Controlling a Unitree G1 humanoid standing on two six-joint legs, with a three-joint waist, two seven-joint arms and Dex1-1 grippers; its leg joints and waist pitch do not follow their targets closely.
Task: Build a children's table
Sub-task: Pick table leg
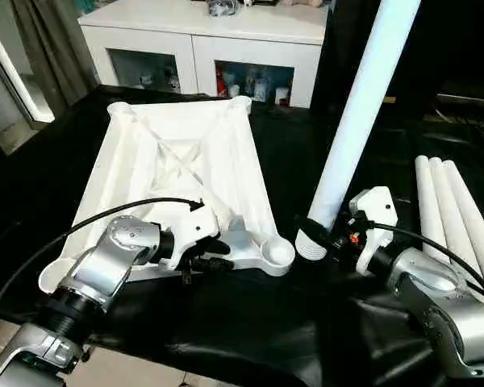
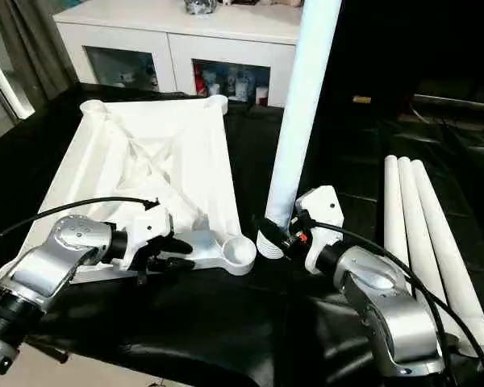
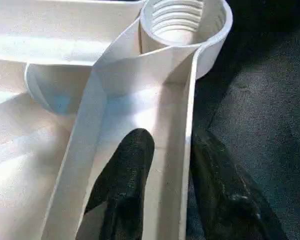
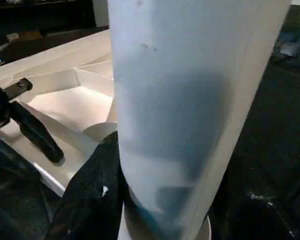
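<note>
Black cloth covers the worktop [image 1: 250,330], with a white cabinet [image 1: 202,40] standing behind it at twelve o'clock.

On the cloth, left of centre, lies the white table top [image 1: 185,169], underside up, showing crossed ribs and a raised rim. Round sockets sit at its corners; three show clearly, and the near right one [image 1: 276,253], at about five o'clock of the top, is threaded inside in the left wrist view.

Four white tubular legs can be counted. One leg [image 1: 359,113] is held nearly upright, tilted a little to the right, its ribbed lower end clear of the cloth just beside the near right socket. Three more legs [image 2: 423,242] lie side by side on the cloth at three o'clock, well apart from the top.

The right claw [image 1: 327,235] grips the upright leg near its foot, a black finger on each side of the tube. The left claw [image 1: 218,254] sits at the top's near edge, one finger [image 3: 127,175] inside the rim wall and the other outside it, with a gap around the wall.

Behind the cabinet's glass doors small items stand, too small to name.
</note>
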